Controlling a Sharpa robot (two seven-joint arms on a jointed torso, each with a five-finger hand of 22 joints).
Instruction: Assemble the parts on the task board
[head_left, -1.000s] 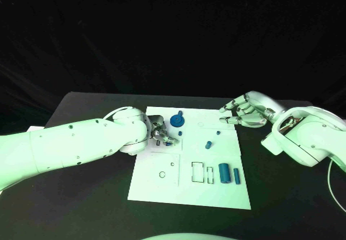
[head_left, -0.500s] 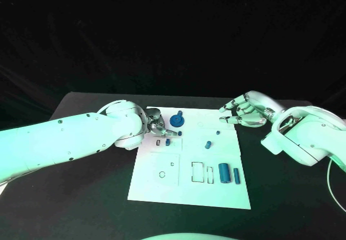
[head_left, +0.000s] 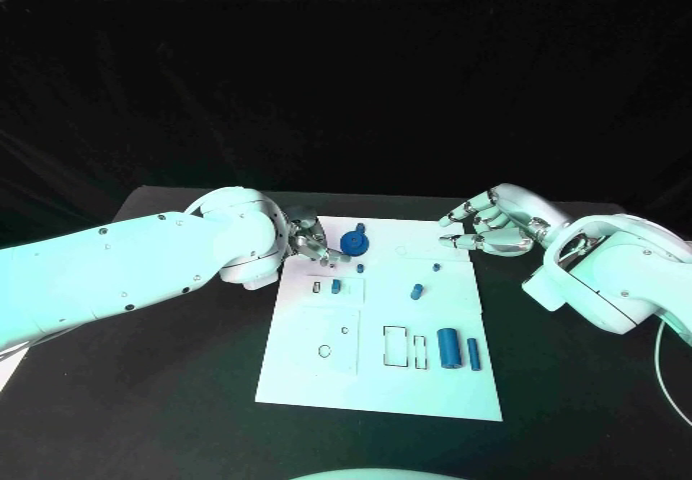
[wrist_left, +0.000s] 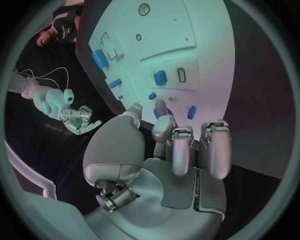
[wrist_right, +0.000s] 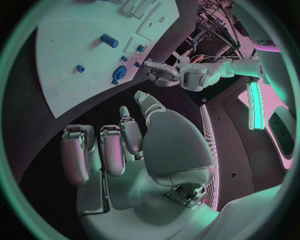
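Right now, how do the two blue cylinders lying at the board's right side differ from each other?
The thick cylinder is wider and reaches farther toward the board's far edge than the thin cylinder. The thin cylinder lies nearer the right edge of the task board. Both are blue, lie flat, and run parallel, side by side.

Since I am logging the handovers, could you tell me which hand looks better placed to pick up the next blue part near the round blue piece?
Probably the left hand: it hangs empty at the task board's left edge, beside the round blue piece. The right hand sits at the far corner.
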